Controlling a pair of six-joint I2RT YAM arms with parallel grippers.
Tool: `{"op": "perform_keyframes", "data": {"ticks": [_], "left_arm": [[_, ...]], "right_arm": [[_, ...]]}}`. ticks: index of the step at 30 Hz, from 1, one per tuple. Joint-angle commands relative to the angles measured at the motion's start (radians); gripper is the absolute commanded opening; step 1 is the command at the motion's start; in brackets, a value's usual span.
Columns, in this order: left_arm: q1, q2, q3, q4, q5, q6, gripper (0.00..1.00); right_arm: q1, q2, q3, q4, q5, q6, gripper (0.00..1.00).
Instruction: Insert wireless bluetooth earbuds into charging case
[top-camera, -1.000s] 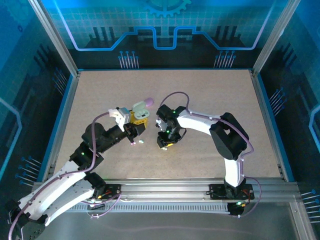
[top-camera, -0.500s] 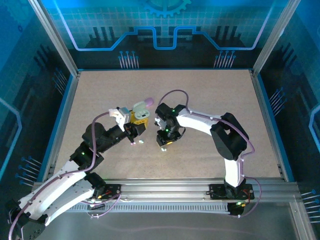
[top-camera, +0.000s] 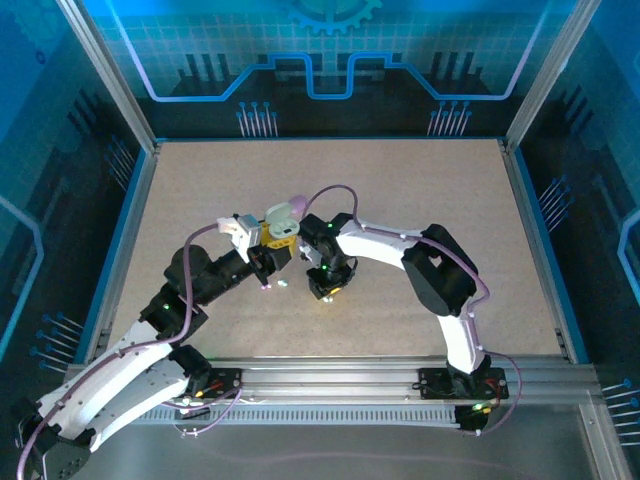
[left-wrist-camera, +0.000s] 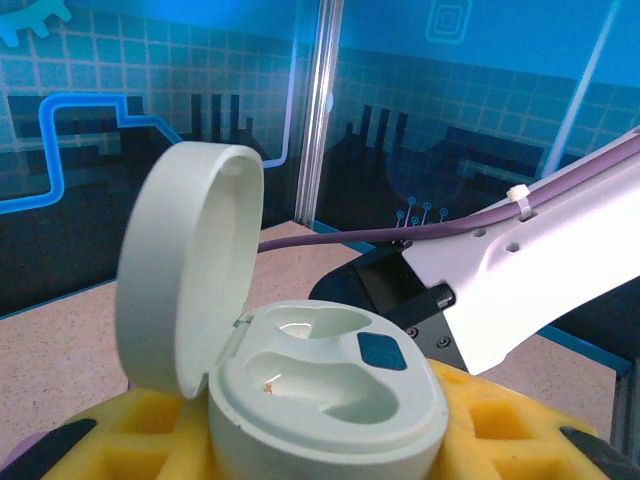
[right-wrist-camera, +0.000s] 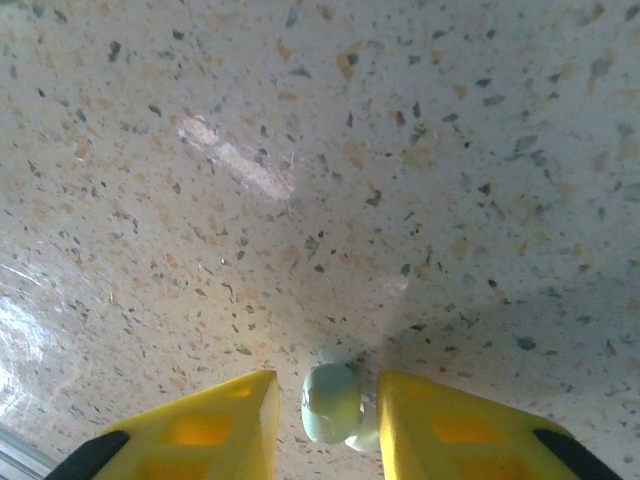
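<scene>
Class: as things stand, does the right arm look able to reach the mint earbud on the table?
Probably yes: the right gripper is down over the mint earbud, which lies between its open fingers, with nothing in between.

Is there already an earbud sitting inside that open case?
No, both moulded hollows of the open case are bare in the left wrist view.

We see blue-tinted, even light; on the tabletop (right-wrist-camera: 450, 150) a glare streak lies up-left of the mint earbud (right-wrist-camera: 332, 402), soft shadow to its right
</scene>
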Motion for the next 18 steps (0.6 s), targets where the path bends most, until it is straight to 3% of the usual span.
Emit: {"op": "perform_keyframes", "data": {"ticks": [1, 18], "left_arm": [[0.008, 0.0, 0.016, 0.04, 0.014, -0.011, 0.25], [0.008, 0.006, 0.018, 0.039, 0.016, -0.016, 0.25]], "right_arm": [[0.013, 0.02, 0.031, -0.047, 0.004, -0.022, 0.31], [0.016, 0.056, 0.044, -0.054, -0.001, -0.014, 0.28]]}}
